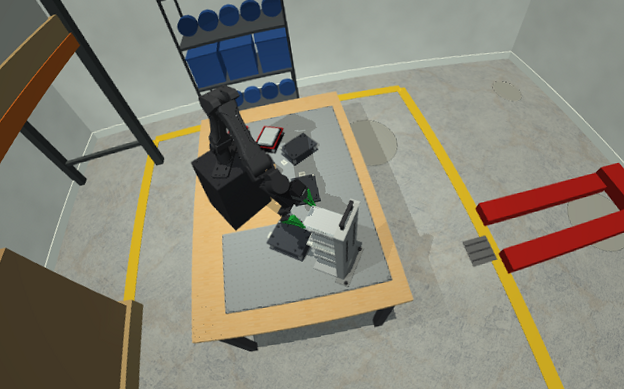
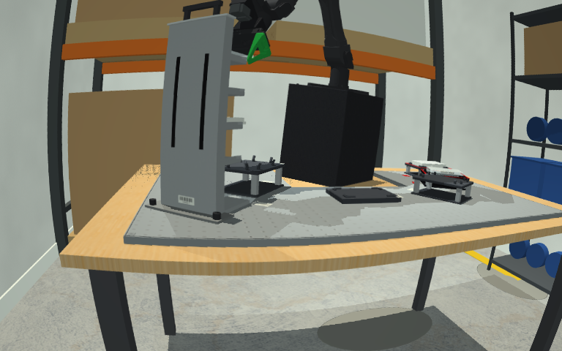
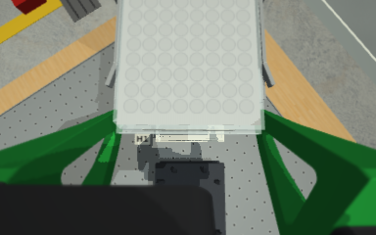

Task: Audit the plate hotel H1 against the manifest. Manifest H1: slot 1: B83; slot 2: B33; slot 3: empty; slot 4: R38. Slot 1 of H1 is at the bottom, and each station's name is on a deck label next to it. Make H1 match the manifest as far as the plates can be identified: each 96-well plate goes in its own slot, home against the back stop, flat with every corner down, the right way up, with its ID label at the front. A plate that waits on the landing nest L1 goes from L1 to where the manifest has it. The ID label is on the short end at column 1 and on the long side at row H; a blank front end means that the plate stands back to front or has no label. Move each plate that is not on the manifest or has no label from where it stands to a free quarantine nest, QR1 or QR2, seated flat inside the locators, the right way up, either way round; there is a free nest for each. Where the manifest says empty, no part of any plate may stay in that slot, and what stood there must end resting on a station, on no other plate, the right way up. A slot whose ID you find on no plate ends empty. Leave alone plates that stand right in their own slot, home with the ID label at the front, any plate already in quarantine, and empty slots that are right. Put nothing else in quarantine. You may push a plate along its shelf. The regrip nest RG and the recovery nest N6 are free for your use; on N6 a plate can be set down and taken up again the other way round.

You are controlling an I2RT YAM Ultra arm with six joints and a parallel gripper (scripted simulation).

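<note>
The hotel H1 (image 1: 345,255) (image 2: 195,111) stands at the table's near end. A pale 96-well plate (image 1: 322,217) (image 3: 188,64) lies in its top slot, wells up. No ID is readable on its front end. My gripper (image 1: 302,209) (image 3: 188,117) is at this plate's front end, one green finger against each long side; it is shut on the plate, which still lies in the slot. Below it, a pale front strip of a lower plate (image 3: 183,137) shows in the wrist view; its ID is unreadable. The other slots' contents are mostly hidden.
A dark raised nest (image 1: 287,240) (image 2: 255,166) stands before the hotel. A low dark nest (image 1: 310,188) (image 2: 362,195) and another raised nest (image 1: 299,148) stand farther off. A white plate (image 1: 270,136) lies on a red-edged nest. The H1 deck label (image 3: 142,139) lies below the hotel front.
</note>
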